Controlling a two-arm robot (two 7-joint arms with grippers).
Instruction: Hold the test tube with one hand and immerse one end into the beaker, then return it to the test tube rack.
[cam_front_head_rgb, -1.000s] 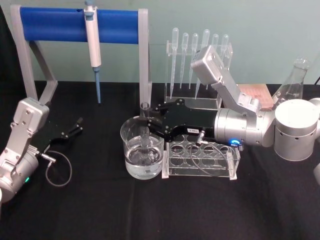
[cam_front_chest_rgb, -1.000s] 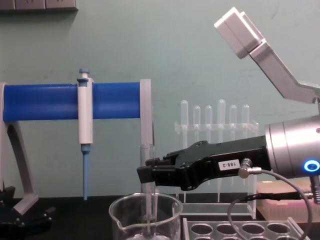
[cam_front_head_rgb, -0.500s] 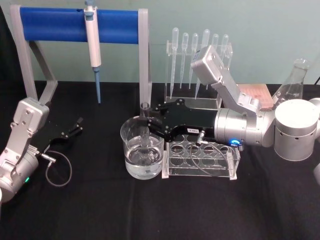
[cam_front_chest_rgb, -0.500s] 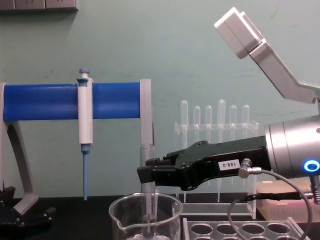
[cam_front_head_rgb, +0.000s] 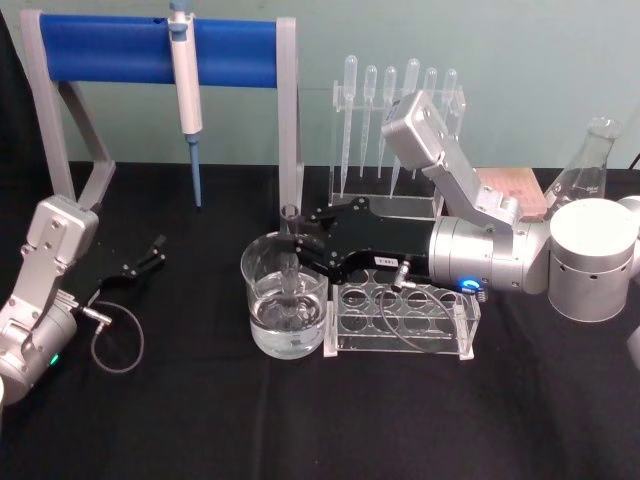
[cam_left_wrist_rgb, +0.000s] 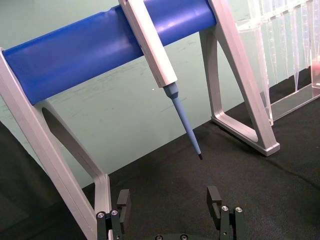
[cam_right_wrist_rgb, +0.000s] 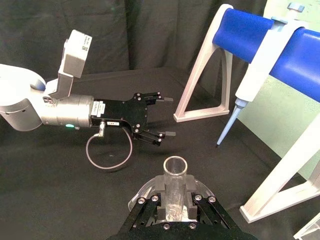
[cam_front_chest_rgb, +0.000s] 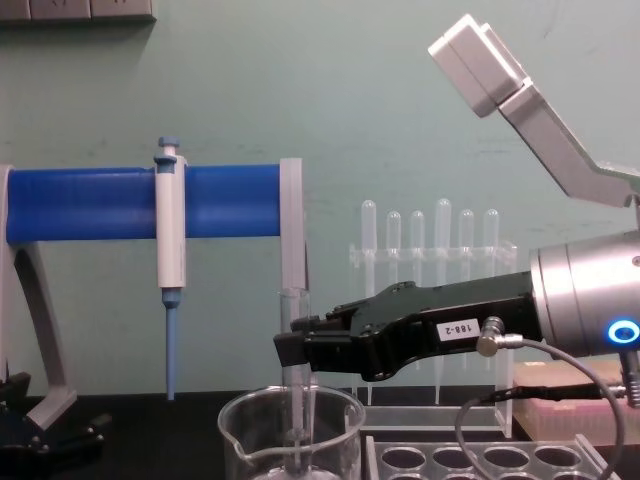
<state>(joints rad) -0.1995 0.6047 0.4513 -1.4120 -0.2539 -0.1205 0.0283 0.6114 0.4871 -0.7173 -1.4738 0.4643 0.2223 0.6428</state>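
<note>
The test tube (cam_front_head_rgb: 291, 262) stands upright with my right gripper (cam_front_head_rgb: 296, 243) shut on its upper part, and its open rim sticks up above the jaws. Its round lower end hangs inside the beaker (cam_front_head_rgb: 262, 318), a wide clear glass holding some water, at about the water's surface. In the chest view the test tube (cam_front_chest_rgb: 294, 400) drops from my right gripper (cam_front_chest_rgb: 292, 342) past the rim of the beaker (cam_front_chest_rgb: 240, 428). The right wrist view looks down on the test tube (cam_right_wrist_rgb: 175, 182). My left gripper (cam_front_head_rgb: 150, 252) rests open at the left of the table, apart from everything.
A clear rack with round holes (cam_front_head_rgb: 400, 318) sits right beside the beaker under my right arm. Behind stand a blue-barred stand (cam_front_head_rgb: 150, 50) holding a pipettor (cam_front_head_rgb: 186, 90), a pipette rack (cam_front_head_rgb: 395, 110) and a flask (cam_front_head_rgb: 585, 165). A cable loop (cam_front_head_rgb: 118, 345) lies near my left arm.
</note>
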